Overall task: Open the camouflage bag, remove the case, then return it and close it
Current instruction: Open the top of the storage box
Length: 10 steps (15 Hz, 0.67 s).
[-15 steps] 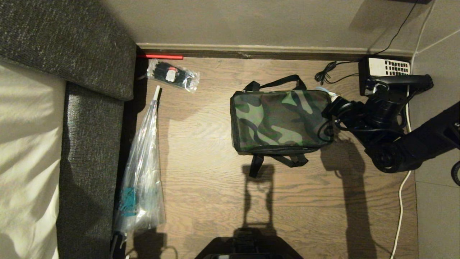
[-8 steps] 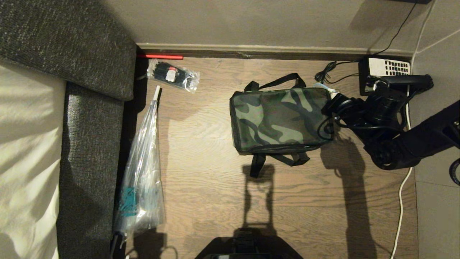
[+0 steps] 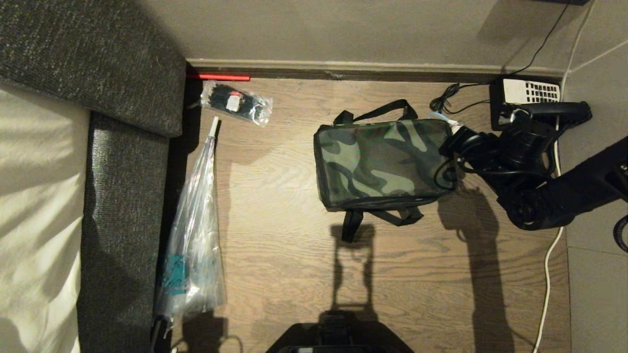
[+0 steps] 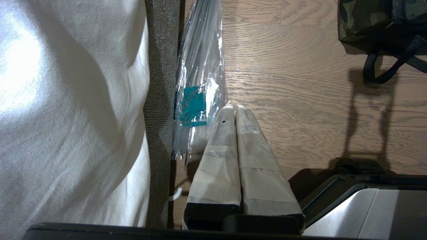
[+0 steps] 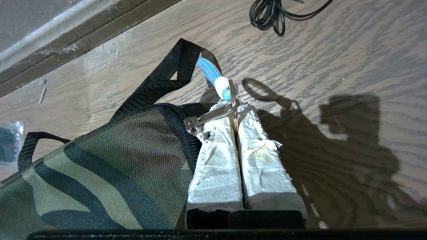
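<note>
The camouflage bag lies zipped on the wooden floor, its black straps spread at the far and near sides; a corner of it also shows in the left wrist view. My right gripper is at the bag's far right corner, shut on the metal ring of the zipper pull. A blue and white tag hangs from that ring. In the head view the right arm reaches in from the right. My left gripper hangs shut and empty near the robot base. The case is hidden.
A black telephone with white keypad and a coiled black cable sit by the wall behind the right arm. A long clear plastic umbrella, a small packet and a grey upholstered edge line the left. A white cable runs along the right.
The right gripper, still shut on the zipper ring, has edged slightly toward the wall, and the bag's right end has shifted a little with it. The left arm has not moved.
</note>
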Motion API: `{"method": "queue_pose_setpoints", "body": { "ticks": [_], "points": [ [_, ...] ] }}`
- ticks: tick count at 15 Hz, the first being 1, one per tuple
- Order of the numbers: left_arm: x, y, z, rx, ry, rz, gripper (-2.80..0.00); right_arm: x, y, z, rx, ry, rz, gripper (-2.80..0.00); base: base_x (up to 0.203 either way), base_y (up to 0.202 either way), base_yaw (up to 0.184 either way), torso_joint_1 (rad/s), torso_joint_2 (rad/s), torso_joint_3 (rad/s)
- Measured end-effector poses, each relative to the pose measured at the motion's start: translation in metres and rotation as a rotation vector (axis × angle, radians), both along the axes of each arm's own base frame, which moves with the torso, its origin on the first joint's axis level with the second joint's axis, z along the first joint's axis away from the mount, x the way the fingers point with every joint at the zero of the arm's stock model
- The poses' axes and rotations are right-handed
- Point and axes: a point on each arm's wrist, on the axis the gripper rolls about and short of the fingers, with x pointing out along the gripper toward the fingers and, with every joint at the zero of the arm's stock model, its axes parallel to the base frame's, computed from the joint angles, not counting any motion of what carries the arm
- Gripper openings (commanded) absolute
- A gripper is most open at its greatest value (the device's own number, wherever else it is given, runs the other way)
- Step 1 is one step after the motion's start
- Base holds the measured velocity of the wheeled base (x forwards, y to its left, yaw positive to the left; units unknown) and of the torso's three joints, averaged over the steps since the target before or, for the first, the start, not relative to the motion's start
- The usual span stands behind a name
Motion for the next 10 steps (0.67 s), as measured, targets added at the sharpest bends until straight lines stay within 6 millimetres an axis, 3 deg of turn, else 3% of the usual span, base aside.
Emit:
{"method": "queue_pose_setpoints", "body": {
  "ticks": [3,4,10],
  "points": [
    [0.0,0.0,0.0,0.0,0.0,0.0,-2.8,0.0,0.001,-0.005,-0.021,0.028,-0.005,-2.8,0.0,0.0,0.0,0.0,0.0,0.0],
    [0.0,0.0,0.0,0.0,0.0,0.0,-2.8,0.0,0.0,-0.006,-0.031,0.035,-0.008,0.0,0.0,0.0,0.0,0.0,0.0,0.0],
    [0.0,0.0,0.0,0.0,0.0,0.0,-2.8,-0.002,-0.012,-0.019,-0.078,0.076,-0.039,0.0,0.0,0.0,0.0,0.0,0.0,0.0]
  ]
}}
